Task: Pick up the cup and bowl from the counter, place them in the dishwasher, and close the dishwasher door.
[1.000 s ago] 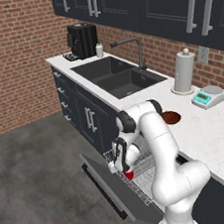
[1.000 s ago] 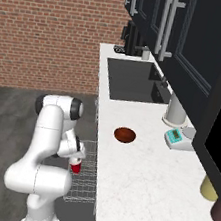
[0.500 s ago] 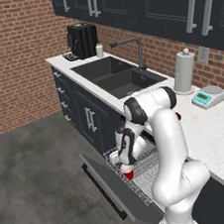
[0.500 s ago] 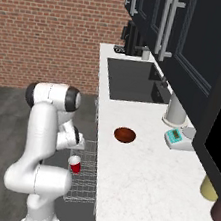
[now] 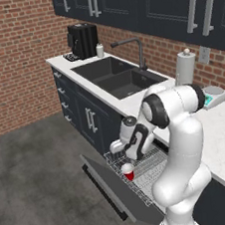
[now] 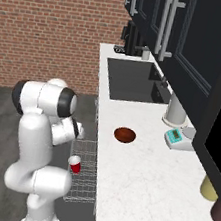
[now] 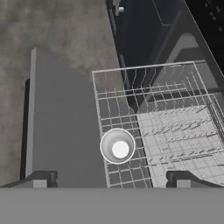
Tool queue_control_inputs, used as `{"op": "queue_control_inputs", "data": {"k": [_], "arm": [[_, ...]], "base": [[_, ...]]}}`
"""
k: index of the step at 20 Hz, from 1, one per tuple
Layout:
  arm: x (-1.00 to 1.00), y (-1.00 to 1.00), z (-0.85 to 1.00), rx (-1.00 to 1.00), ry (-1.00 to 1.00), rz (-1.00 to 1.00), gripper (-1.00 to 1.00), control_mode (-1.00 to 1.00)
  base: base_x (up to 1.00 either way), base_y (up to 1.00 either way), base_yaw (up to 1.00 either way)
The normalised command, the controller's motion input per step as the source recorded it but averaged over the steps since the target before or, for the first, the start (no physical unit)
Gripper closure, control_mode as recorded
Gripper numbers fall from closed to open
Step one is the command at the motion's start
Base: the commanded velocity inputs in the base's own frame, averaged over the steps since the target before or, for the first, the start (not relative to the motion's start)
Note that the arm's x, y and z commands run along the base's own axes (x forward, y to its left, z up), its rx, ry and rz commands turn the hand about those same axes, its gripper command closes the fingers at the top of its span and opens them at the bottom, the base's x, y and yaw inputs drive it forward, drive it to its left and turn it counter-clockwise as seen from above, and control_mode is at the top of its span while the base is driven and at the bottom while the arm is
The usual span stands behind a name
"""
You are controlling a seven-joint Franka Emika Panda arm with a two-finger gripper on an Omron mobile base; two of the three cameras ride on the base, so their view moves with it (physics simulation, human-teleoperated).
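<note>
The red cup (image 7: 117, 146) stands upright in the dishwasher's wire rack (image 7: 175, 127), so the end effector (image 7: 109, 179) hangs released above it, while the bowl (image 6: 125, 134) waits on the bench (image 6: 137, 177).

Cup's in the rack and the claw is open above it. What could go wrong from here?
1. The cup stands upright near the outer edge of the wire rack; it may tip when the rack slides in.
2. The open claw hangs just above it, so a sideways swing toward the bowl on the counter could clip it.
3. The dishwasher door lies open low beside the robot; arm or base could strike it.
</note>
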Motion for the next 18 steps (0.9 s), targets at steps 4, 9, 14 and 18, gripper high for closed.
{"op": "queue_control_inputs", "data": {"k": [4, 9, 14, 18], "arm": [[-0.01, 0.06, 1.00, 0.06, -0.09, 0.00, -1.00, -1.00], [0.00, 0.06, 1.00, 0.00, 0.02, 0.00, -1.00, -1.00], [0.00, 0.00, 1.00, 0.00, 0.10, 0.00, -1.00, -1.00], [0.00, 0.00, 1.00, 0.00, 0.18, 0.00, -1.00, -1.00]], "base": [[0.00, 0.00, 0.00], [0.00, 0.00, 0.00], [0.00, 0.00, 0.00], [0.00, 0.00, 0.00]]}}
